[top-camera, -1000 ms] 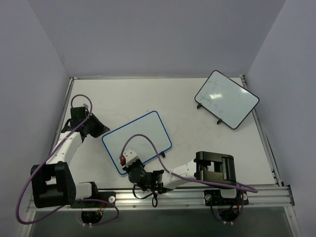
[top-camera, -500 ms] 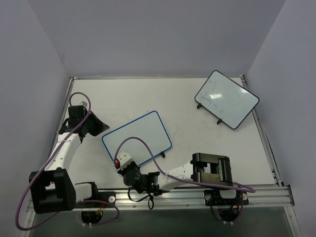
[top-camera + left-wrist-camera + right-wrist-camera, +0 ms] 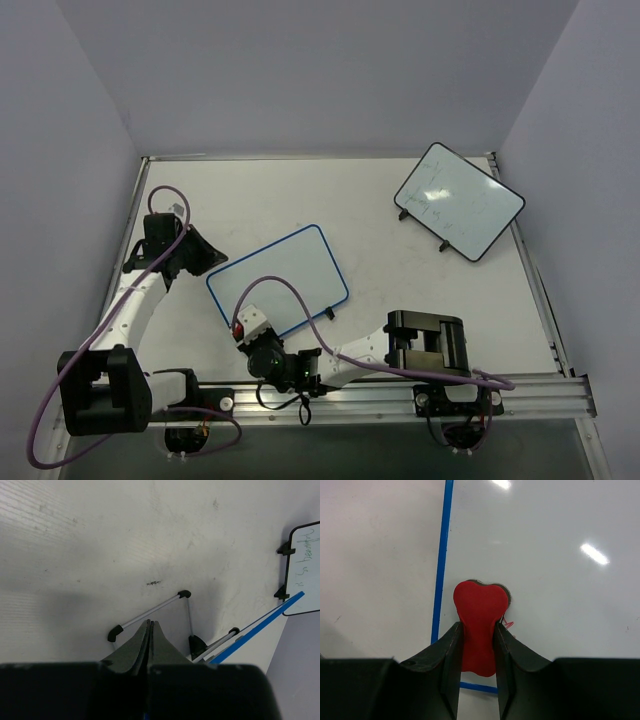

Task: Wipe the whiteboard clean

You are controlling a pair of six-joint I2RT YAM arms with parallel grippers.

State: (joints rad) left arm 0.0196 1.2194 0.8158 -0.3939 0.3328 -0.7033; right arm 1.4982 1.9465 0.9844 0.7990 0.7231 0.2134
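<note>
Eraser [image 3: 238,323] at its tip, a red one, the right arm stretched in the top view across to the near-left corner of the blue-rimmed whiteboard [image 3: 290,275]. That board stood propped at a tilt on the tabletop [image 3: 400,270] left of centre, its long axis running from near left to far right. The left arm stood just off its left end. A black-rimmed whiteboard [image 3: 458,200] sat well apart, far right.

In the left wrist view the left jaws were pressed fully together on nothing, a metal rod [image 3: 150,613] just ahead of them.

In the right wrist view the right jaws were clamped on the eraser, which rested just inside the blue rim, a small red mark [image 3: 508,624] at its right side. Nearly all the board stretched away beyond it, so the right arm looked placed to wipe.
</note>
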